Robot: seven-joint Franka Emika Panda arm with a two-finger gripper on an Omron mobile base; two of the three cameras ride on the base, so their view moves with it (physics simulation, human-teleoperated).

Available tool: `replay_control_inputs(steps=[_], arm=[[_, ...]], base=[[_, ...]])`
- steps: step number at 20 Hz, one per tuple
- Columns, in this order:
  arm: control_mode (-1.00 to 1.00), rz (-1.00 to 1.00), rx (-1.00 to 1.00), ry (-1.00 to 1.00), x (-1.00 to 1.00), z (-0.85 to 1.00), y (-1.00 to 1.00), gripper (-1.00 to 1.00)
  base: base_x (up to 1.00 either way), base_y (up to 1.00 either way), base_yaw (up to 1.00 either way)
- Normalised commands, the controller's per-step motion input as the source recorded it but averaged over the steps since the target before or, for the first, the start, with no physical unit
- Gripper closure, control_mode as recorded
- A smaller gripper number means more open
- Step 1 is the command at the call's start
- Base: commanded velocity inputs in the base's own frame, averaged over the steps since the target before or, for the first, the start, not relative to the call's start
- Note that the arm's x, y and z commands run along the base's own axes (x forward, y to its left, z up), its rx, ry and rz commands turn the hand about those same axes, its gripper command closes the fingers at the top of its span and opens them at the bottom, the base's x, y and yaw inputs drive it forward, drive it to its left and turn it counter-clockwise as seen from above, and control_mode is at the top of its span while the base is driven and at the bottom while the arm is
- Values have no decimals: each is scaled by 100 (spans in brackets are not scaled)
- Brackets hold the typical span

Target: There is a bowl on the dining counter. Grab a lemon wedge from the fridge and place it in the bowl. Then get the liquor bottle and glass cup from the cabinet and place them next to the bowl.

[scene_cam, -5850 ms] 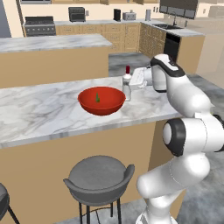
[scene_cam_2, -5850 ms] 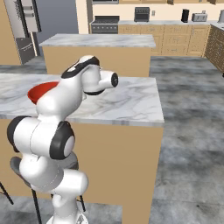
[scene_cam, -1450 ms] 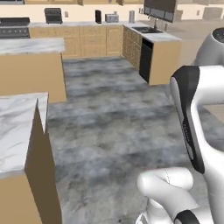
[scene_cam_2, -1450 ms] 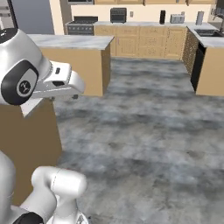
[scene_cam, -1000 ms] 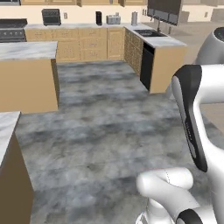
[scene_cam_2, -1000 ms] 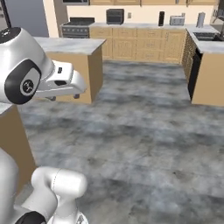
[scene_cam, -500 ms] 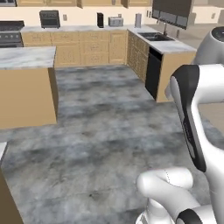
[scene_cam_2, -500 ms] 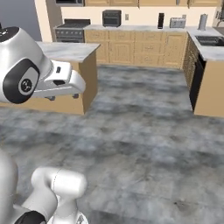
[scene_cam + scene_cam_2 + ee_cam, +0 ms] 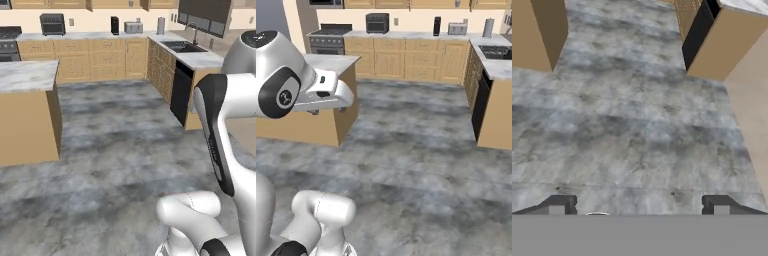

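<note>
Currently logged: I have driven the base off the dining desk, so the red bowl and bottle seen there seconds ago have left frame; grey floor [image 9: 115, 165] and the shorter marble-topped block [image 9: 27, 75] at upper left replace them, which I read as transit toward the cabinet for the cup. Tool [image 9: 639, 204]: jaws fully spread, holding nothing, touching nothing, low in the hand view.

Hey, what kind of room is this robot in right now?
A home kitchen, rendered: tan wood base cabinets under a pale counter, a black stove on the back wall, and a marble-topped island block on a grey stone floor.
</note>
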Motion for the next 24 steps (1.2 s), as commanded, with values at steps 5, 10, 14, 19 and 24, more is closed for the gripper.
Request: replay_control_inputs(steps=[5, 10, 14, 19, 24], arm=[[100, 0, 0, 0, 0, 0, 0, -100], [100, 0, 0, 0, 0, 0, 0, -100], [100, 0, 0, 0, 0, 0, 0, -100], [100, 0, 0, 0, 0, 0, 0, -100], [100, 0, 0, 0, 0, 0, 0, -100]], base=[[100, -37, 0], [100, -33, 0], [100, -32, 0], [100, -25, 0], [100, -24, 0]])
